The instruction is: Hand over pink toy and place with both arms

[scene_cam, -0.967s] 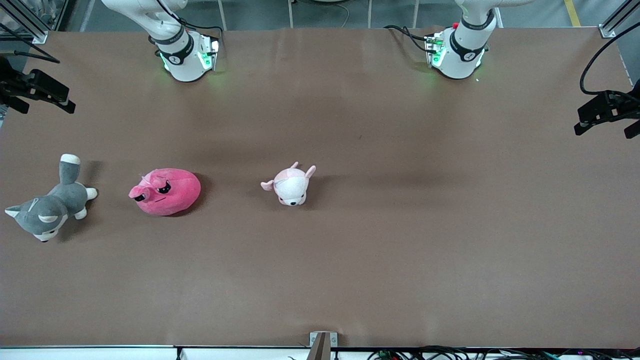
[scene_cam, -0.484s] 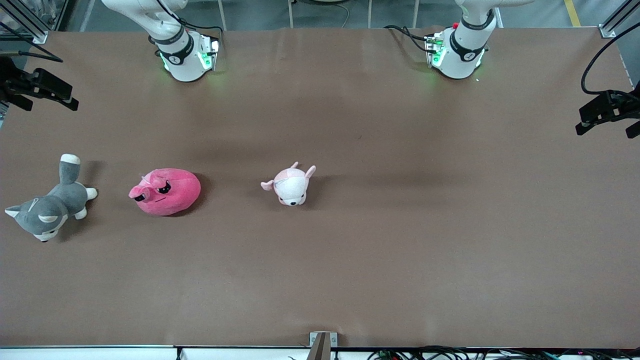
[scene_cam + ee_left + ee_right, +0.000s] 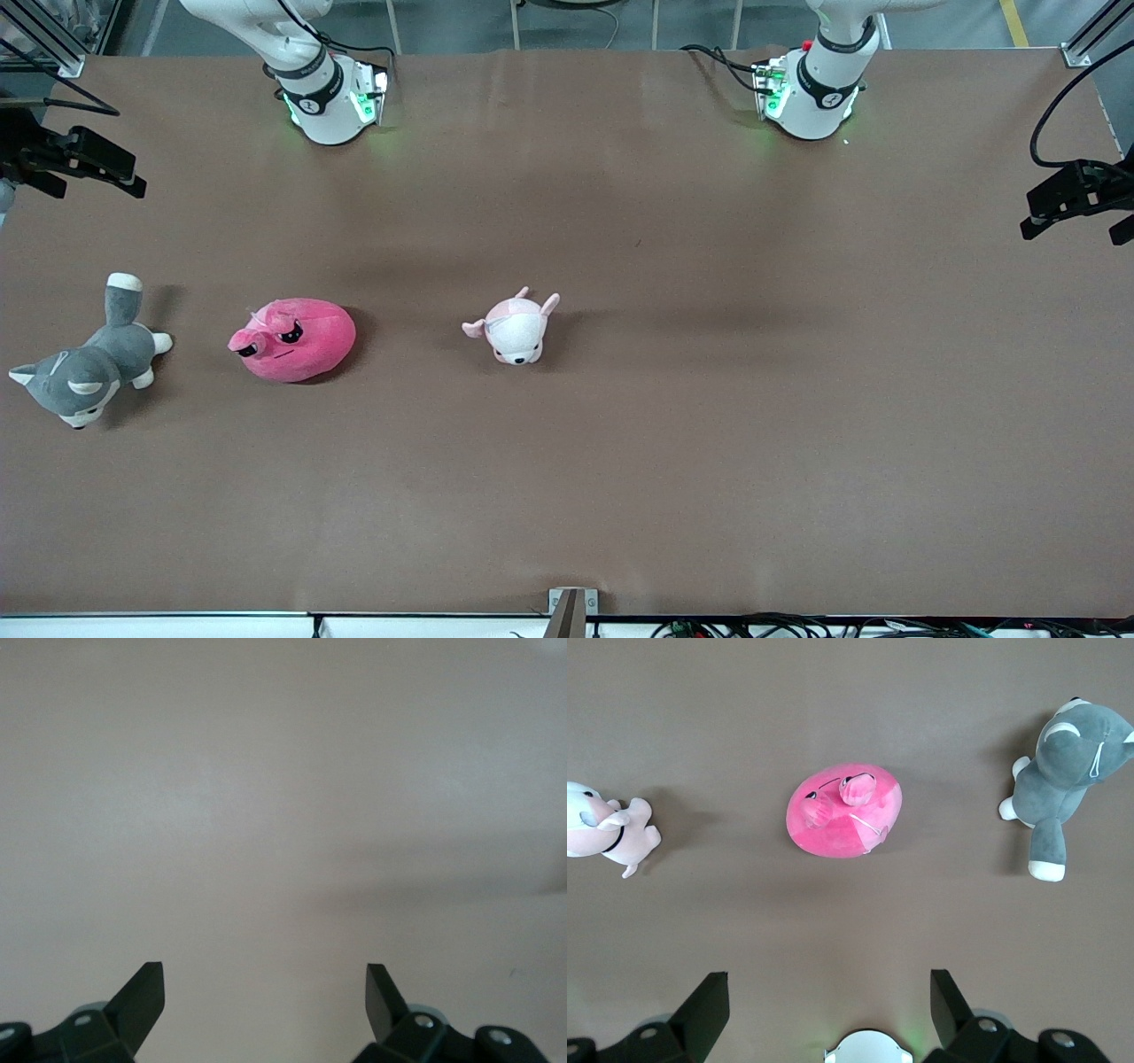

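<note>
The pink blob toy (image 3: 292, 340) lies on the table (image 3: 709, 425) beside the grey husky plush (image 3: 84, 368), ungrasped, with left gripper (image 3: 264, 992) and right gripper (image 3: 828, 1001) both spread wide, high above the table.

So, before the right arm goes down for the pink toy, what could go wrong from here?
1. Two pink toys lie on the table: the round hot-pink plush and the pale pink puppy. The wrong one may be picked.
2. The plush is wide and domed; the open right gripper above it may slip off.
3. The open left gripper sees only bare table, so the handover needs a long reach.
</note>
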Controlling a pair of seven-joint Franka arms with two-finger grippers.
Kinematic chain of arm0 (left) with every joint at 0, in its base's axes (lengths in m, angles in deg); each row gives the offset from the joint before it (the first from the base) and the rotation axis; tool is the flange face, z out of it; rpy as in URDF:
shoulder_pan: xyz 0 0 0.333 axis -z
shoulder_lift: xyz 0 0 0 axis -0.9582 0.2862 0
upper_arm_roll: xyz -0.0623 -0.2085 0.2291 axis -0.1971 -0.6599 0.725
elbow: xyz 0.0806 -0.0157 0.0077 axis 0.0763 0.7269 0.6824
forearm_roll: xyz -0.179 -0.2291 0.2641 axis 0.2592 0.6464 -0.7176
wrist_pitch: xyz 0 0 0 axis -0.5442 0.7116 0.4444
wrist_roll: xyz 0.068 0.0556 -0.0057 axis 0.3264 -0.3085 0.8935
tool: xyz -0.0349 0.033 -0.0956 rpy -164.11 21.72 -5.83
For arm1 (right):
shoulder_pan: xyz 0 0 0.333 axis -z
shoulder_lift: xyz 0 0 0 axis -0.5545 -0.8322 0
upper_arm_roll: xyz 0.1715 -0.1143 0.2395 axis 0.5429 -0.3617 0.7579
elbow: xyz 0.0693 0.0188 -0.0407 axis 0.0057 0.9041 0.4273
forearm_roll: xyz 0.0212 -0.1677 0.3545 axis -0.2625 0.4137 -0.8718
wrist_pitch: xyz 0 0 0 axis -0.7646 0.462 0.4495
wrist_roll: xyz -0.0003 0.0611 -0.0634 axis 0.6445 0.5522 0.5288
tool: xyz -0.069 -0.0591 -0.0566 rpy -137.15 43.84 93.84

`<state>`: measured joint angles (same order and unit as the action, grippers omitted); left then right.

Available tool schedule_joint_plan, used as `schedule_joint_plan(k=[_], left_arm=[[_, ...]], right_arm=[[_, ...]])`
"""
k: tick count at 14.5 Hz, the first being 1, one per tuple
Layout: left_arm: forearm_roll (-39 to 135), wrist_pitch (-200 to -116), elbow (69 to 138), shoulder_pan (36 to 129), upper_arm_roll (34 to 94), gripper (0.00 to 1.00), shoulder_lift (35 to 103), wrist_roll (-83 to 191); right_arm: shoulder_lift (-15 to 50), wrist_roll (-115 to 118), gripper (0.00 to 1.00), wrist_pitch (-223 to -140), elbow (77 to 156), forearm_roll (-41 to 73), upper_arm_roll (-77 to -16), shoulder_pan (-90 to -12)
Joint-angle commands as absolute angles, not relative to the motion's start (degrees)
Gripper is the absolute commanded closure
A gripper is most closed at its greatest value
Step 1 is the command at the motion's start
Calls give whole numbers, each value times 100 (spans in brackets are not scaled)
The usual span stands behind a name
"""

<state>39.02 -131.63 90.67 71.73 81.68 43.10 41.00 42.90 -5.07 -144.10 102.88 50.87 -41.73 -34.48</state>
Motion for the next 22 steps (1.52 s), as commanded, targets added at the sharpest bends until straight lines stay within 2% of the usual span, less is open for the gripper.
schedule_joint_plan(k=[1,22], left_arm=[[3962,-13080,8971,7196,8189,0,4318,4462],[3979,-13107,8980,7249,8154,0,4353,4551]], right_arm=[[4528,-553,0,-14489,10546,5169,-4198,-3473],[4590,-413,0,-14656,10520,5169,-4198,-3473]])
